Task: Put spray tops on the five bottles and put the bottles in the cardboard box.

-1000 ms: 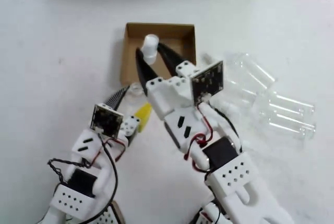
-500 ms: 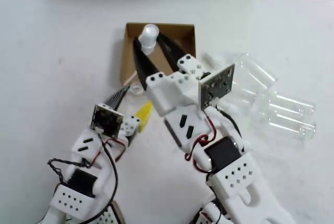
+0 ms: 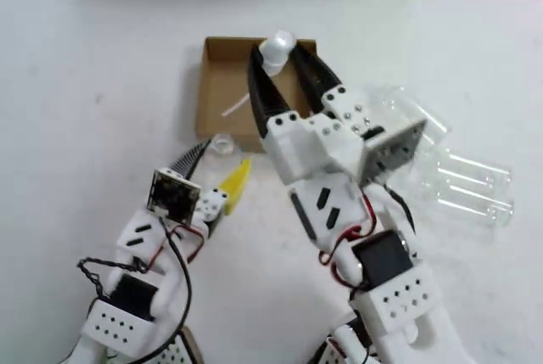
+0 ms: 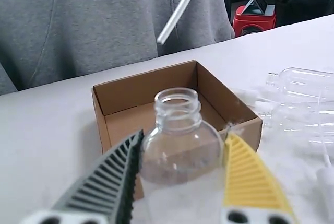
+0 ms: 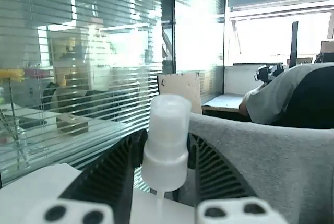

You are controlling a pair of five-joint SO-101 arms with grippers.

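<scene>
1. The white table [image 3: 102, 67] carries everything, and both arms stand over it from its near edge.
2. The cardboard box [image 3: 217, 84] sits open at mid-table. Its brown floor is bare, so I judge that packing has not begun.
3. The spare bottles [image 3: 450, 173] lie on their sides to the right of the box, clear and without tops.
4. The right gripper [image 3: 277, 52] hangs above the box's far rim, with its black jaws clamped on the spray top.
5. The left gripper [image 4: 185, 136] stands just beside the box's near wall. One black and one yellow finger press against the shoulders of a bottle [image 4: 178, 125].
6. That bottle is upright, clear and round-shouldered, and its ringed neck is open to the top.
7. The spray top [image 5: 167, 140] is white, with a plain cylindrical head over a wider collar.
8. Its dip tube [image 3: 236, 107] is a thin white line slanting down over the box floor.
9. The step in hand looks like capping the first bottle.
10. The next move calls for carrying the top over the open mouth, feeding the tube in first, then seating the collar while the left grip holds the bottle steady.
</scene>
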